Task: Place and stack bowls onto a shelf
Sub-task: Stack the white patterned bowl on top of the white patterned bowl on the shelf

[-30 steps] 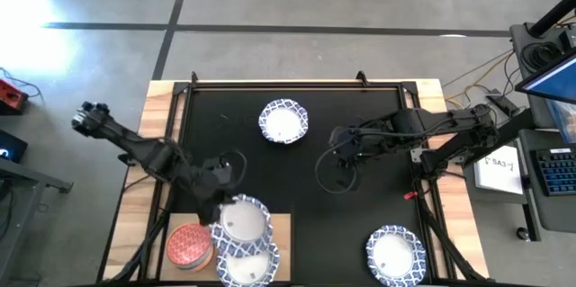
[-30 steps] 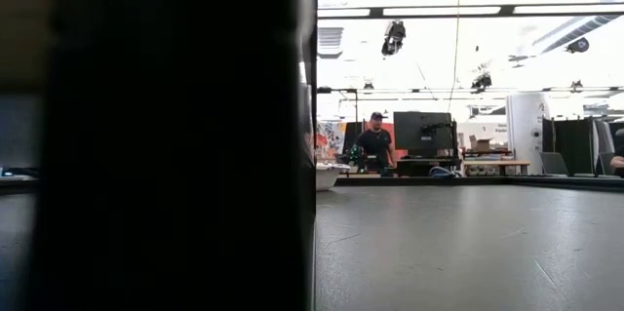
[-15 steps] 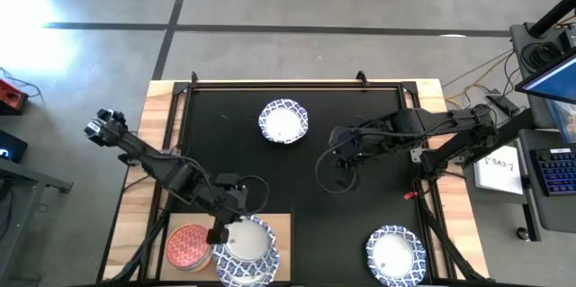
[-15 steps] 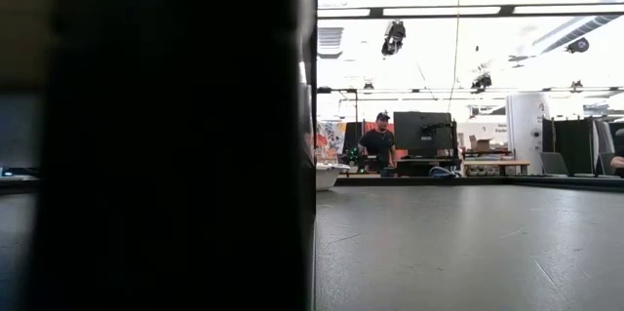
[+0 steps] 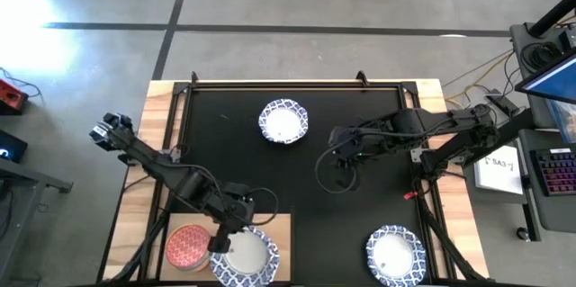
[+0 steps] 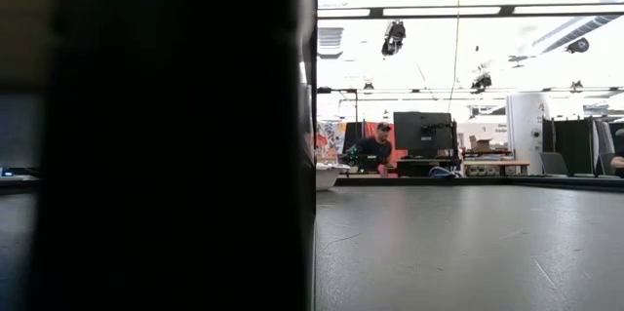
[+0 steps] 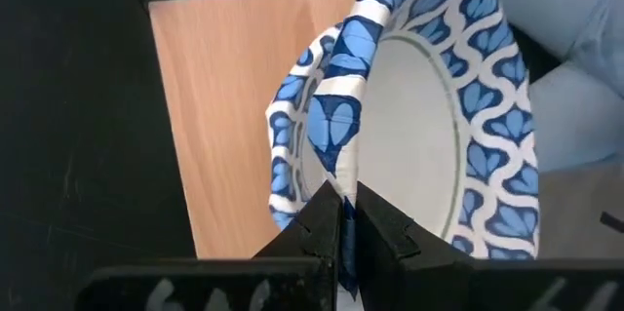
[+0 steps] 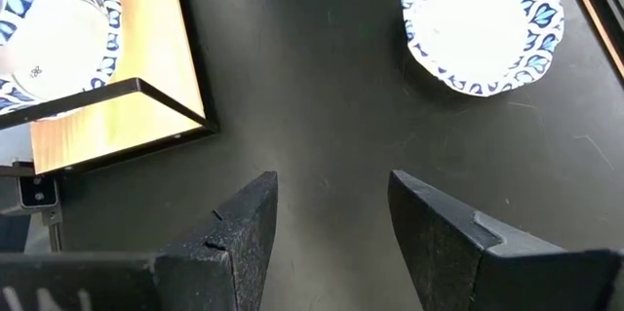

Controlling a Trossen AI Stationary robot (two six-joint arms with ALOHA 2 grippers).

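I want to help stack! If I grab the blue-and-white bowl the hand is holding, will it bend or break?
The bowl would probably bend: the left hand pinches only its rim, and it is already bent out of its round shape. It looks glazed, so it may be slippery and could chip if dropped. Held by one edge above the shelf, it might tip.

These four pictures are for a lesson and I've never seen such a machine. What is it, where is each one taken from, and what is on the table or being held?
It is a robot with two dark arms at a table. One picture looks straight down, one looks level across the tabletop and is mostly blocked by something dark, and two come from cameras on the wrists. The left hand is shut on the rim of a blue-patterned bowl over the wooden shelf, next to a red-pink bowl. The right hand hangs open over the black mat, holding nothing. Two more patterned bowls lie on the mat, one far, one near.
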